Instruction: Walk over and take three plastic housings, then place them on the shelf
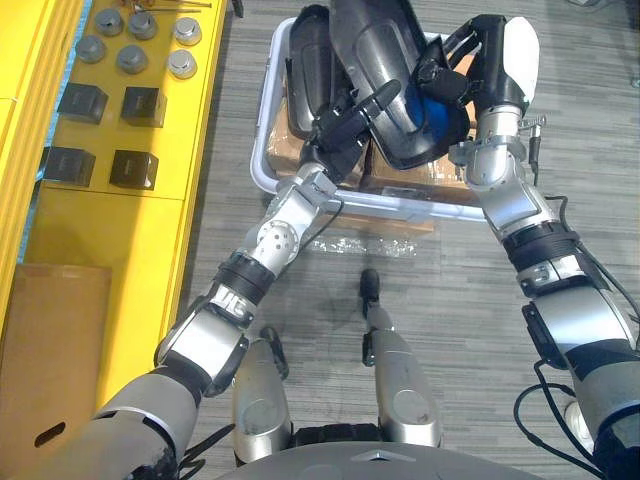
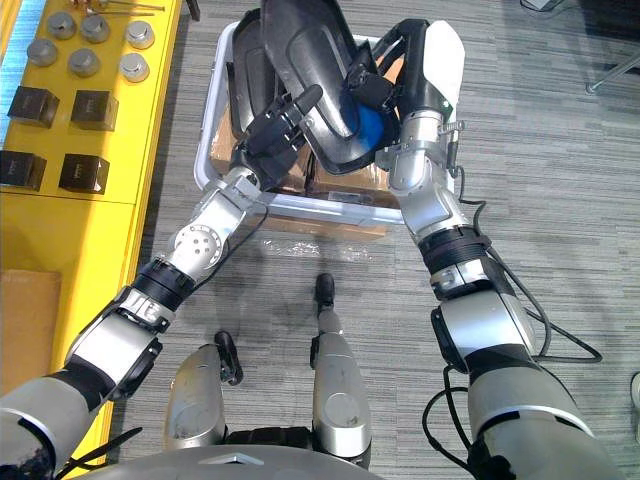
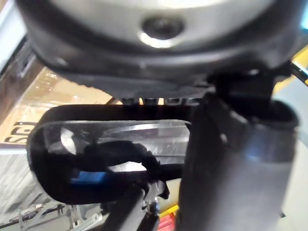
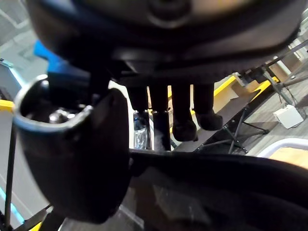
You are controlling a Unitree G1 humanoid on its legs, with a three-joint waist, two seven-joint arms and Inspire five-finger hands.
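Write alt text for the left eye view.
The right hand grips a black plastic housing, the left hand open beside it, over a white bin that holds cardboard boxes. To the left, a yellow shelf carries black blocks and grey round parts.

A big black housing point(image 1: 385, 50) is held up over a white bin point(image 1: 262, 165) that sits on the floor. The left hand point(image 1: 340, 125) is open beside its lower edge. The right hand point(image 1: 455, 75) grips its other side. A second housing point(image 1: 303, 60) and brown boxes point(image 1: 285, 150) lie in the bin. Off to the left, a yellow shelf point(image 1: 100, 225) carries grey round caps point(image 1: 130, 58) and black blocks point(image 1: 82, 102).
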